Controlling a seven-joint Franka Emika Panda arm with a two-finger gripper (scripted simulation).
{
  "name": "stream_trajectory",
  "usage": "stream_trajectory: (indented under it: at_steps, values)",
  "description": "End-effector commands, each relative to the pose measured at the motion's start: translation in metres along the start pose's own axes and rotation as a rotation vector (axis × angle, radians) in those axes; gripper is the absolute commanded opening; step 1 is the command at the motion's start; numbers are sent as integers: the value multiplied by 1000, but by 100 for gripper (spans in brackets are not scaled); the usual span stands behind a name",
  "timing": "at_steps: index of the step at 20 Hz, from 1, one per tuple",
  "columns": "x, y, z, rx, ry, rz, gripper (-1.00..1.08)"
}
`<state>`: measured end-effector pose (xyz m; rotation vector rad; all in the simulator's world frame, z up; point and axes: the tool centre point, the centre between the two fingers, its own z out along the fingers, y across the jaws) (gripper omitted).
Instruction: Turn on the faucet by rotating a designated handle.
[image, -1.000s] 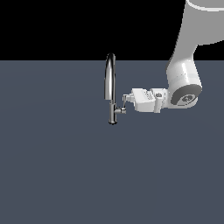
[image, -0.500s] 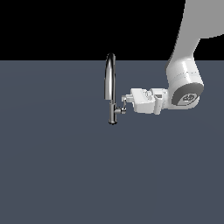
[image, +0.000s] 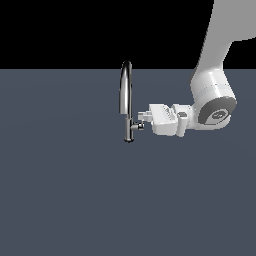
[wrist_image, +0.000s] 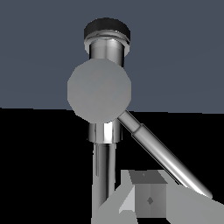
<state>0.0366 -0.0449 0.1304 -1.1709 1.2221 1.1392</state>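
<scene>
The chrome faucet (image: 126, 95) stands upright with its arched spout on top and its base (image: 129, 138) on the grey surface. Its handle (image: 138, 126) sticks out low on the stem toward the exterior view's right. My gripper (image: 143, 117) reaches in horizontally from that side, its tips just above and against the handle stub. In the wrist view the stub's round end cap (wrist_image: 99, 91) faces the camera and the thin lever (wrist_image: 162, 156) slants away from it. The lever passes right beside my fingertips (wrist_image: 148, 199). The fingers sit together with no gap showing and nothing between them.
A flat dark grey surface (image: 75, 200) stretches all around the faucet. My white arm (image: 215, 107) comes down from the upper part of the exterior view's right. No other objects show.
The arm's big wrist joint has drifted slightly toward the exterior view's right and downward. The gripper stays at the handle, a touch lower than before.
</scene>
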Motion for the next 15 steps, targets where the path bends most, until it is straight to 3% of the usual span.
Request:
stream_trajectory:
  at_steps: [1, 4, 5, 15]
  values:
    - [12, 17, -7, 4, 0, 21, -100]
    - [15, 24, -8, 4, 0, 21, -100]
    - [3, 14, 0, -6, -4, -2, -100]
    - [65, 38, -8, 4, 0, 20, -100]
